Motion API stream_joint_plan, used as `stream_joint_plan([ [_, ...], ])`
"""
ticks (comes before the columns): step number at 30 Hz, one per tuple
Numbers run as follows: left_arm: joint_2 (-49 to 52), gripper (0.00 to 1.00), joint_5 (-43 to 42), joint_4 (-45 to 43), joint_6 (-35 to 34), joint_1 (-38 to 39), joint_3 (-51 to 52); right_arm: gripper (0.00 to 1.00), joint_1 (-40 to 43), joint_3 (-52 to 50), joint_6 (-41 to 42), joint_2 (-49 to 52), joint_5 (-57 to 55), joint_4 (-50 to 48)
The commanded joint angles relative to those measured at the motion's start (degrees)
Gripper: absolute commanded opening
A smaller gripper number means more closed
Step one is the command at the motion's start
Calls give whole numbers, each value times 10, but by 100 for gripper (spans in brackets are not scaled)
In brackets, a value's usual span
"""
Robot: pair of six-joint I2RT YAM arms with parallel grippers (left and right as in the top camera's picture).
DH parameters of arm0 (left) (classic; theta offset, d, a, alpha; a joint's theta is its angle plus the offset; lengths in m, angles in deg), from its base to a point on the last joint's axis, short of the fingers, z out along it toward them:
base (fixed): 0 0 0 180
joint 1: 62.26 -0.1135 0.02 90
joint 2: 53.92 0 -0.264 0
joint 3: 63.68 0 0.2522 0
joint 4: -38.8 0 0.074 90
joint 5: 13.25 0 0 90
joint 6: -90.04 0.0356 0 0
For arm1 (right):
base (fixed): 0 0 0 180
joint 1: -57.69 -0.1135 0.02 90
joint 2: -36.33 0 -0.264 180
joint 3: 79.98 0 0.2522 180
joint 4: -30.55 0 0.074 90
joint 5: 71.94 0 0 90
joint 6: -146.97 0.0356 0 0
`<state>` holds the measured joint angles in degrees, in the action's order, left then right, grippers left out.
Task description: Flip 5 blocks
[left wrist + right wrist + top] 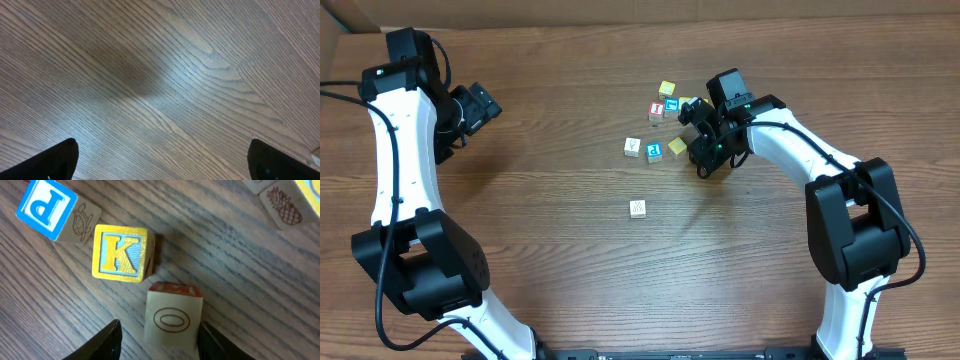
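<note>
Both barely in view: left claw (165,162) gapes empty, right claw (161,341) loosely straddles the O block (174,314).

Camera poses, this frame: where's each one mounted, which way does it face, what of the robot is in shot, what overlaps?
Overhead: fixed above the brown wooden table, looking down; white left arm with left gripper, white right arm with right gripper.
Left wrist: on the left arm, facing bare wood; two black fingertips, wide apart.
Right wrist: on the right arm, facing down; fingertips flank a small wooden cube with a red oval.
Shared: overhead and right wrist both show the yellow K cube and blue P cube.
</note>
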<state>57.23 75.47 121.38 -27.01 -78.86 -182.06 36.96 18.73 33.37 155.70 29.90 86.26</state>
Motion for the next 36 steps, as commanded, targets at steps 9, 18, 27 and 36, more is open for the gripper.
stream_joint_plan([
  [9, -7, 100, 2, 0, 2, 0, -9, 49, -1, -23, 72, 3, 6, -55],
  [18, -7, 100, 2, 0, 2, 0, -9, 37, -2, -40, 89, 3, 0, -73],
  [27, -7, 100, 2, 0, 2, 0, -9, 32, -6, -21, 170, -28, 1, -28],
  [36, -7, 100, 2, 0, 2, 0, -9, 33, -60, -14, 303, -147, 3, 56],
])
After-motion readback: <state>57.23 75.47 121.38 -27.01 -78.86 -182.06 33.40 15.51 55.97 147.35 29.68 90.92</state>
